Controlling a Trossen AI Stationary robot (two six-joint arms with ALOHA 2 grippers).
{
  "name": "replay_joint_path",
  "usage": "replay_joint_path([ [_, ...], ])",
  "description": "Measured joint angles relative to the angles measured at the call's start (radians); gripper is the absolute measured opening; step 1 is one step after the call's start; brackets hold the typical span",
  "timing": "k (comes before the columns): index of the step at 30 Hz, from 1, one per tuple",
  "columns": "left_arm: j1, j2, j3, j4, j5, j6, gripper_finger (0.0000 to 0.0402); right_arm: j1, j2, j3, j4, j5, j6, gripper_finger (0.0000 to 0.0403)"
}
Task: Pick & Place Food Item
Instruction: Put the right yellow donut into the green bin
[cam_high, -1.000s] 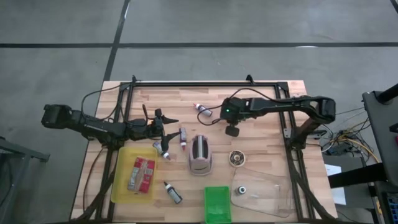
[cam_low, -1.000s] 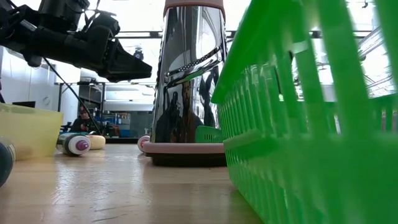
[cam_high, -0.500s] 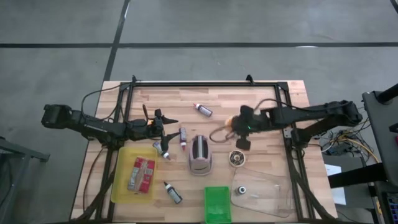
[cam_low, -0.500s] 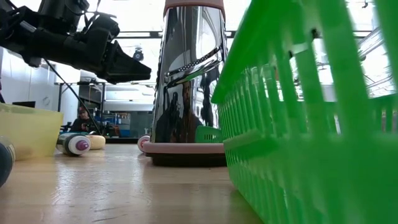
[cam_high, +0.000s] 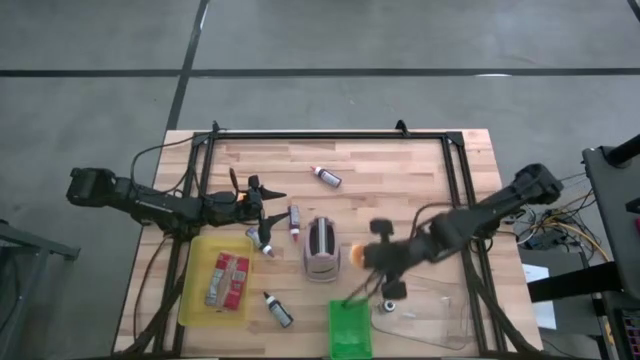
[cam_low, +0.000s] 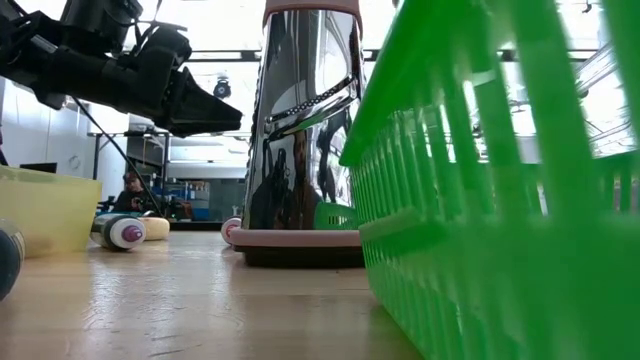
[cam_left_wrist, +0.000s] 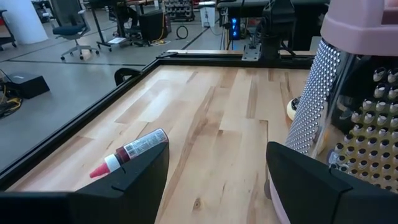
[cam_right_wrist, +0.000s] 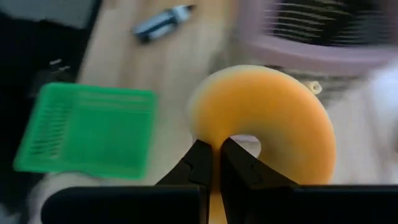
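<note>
Grey concrete floor (cam_high: 320, 40), office chair (cam_left_wrist: 68, 28)

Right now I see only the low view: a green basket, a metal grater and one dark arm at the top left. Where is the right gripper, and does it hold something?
Observer: The right gripper is shut on an orange donut, pinching the ring through its hole.
Operator: Where is it over the table?
Observer: In the high view it is close beside the grater, not over the green basket.
Operator: And the arm that I see?
Observer: That is the left arm. The left gripper is open and holds nothing; a small bottle lies on the wood just ahead of it.
</note>
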Motion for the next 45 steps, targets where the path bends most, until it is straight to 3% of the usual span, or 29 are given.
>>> replay_joint_path([
  [7, 0.000, 0.000, 0.000, 0.000, 0.000, -0.007, 0.0272, 0.087, 0.191, 0.203, -0.057, -0.123, 0.036, 0.0009],
  [13, 0.000, 0.000, 0.000, -0.001, 0.001, -0.017, 0.0272, 0.115, 0.308, 0.285, -0.056, -0.197, 0.048, 0.0010],
  [27, 0.000, 0.000, -0.001, 0.000, 0.001, -0.025, 0.0272, 0.140, 0.427, 0.309, 0.027, -0.316, 0.084, 0.0011],
  [45, 0.000, 0.000, -0.001, -0.001, 0.003, -0.025, 0.0272, 0.137, 0.506, 0.318, 0.070, -0.317, 0.105, 0.0022],
])
